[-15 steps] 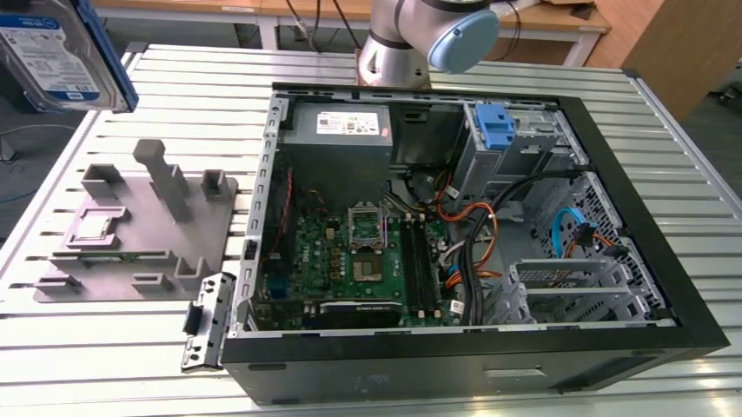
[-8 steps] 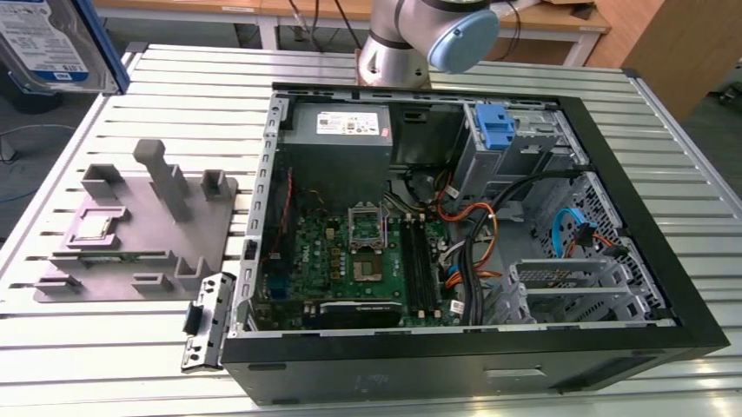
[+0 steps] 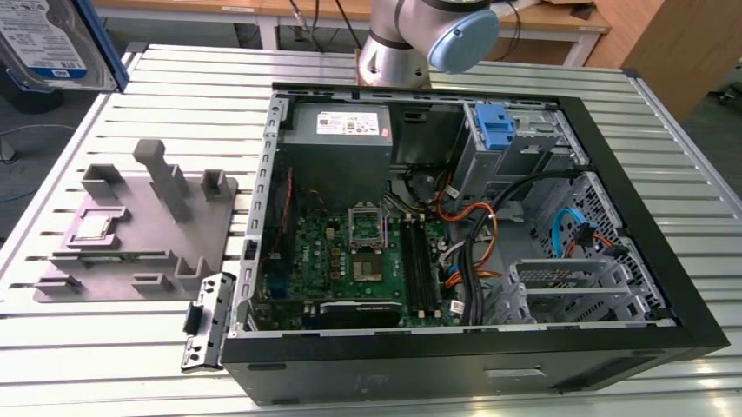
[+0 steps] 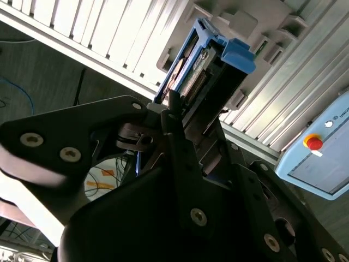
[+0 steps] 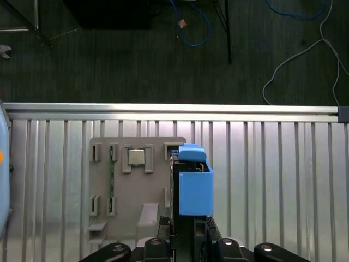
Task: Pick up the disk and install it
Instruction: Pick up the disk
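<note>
Slatted metal bench (image 3: 93,347) carries an open computer case (image 3: 649,287) and a grey fixture plate (image 3: 139,234). Fingers (image 4: 177,147) pinch the disk (image 5: 195,191) by its lower end, blue rails showing. The disk is held clear of the bench, over the fixture plate's edge and well apart from the case.

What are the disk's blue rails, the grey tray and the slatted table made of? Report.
Blue rails on the silver rectangular disk: likely moulded plastic, matte uniform colour. Grey slotted parts tray: probably plastic, dull. Slatted silver table: metal, likely aluminium, brushed sheen.
</note>
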You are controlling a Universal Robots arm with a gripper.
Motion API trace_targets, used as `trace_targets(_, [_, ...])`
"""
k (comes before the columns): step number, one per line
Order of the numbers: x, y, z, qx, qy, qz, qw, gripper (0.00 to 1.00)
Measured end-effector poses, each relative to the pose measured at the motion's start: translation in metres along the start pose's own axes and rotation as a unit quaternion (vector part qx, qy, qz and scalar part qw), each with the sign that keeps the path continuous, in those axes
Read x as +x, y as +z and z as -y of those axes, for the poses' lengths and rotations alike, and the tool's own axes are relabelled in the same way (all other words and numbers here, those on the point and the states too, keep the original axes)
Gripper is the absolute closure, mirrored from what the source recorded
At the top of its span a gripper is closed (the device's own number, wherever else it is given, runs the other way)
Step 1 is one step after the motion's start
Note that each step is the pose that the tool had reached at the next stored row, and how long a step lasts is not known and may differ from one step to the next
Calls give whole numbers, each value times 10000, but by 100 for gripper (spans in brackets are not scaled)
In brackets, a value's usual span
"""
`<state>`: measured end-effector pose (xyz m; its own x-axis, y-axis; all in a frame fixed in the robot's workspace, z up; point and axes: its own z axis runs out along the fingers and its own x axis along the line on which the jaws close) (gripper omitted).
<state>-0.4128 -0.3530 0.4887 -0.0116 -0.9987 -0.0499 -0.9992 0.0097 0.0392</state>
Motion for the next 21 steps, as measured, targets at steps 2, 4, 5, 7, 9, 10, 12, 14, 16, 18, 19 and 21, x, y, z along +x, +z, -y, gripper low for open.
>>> trace_targets(2, [0,-1,0,0,0,0,10000,65])
trace_targets(4, [0,-3,13,-1,-1,-1,10000,65])
trace_targets(5, [0,-2,23,-1,-1,0,10000,65])
trace_targets(7, [0,-2,50,0,0,0,10000,65])
trace_targets(9, [-1,-3,77,0,0,0,10000,65])
trace_targets(10, [-1,-4,88,0,0,0,10000,65])
trace_targets(12, [-1,-4,94,0,0,0,10000,65])
trace_targets(14, [-1,-4,95,0,1,0,10000,65])
trace_targets(16, [-1,-4,96,0,0,0,10000,65])
trace_targets(18, [-1,-4,96,0,0,0,10000,65])
trace_targets(19, [-1,-4,96,0,0,0,10000,65])
trace_targets(21, [-1,-4,98,0,0,0,10000,65])
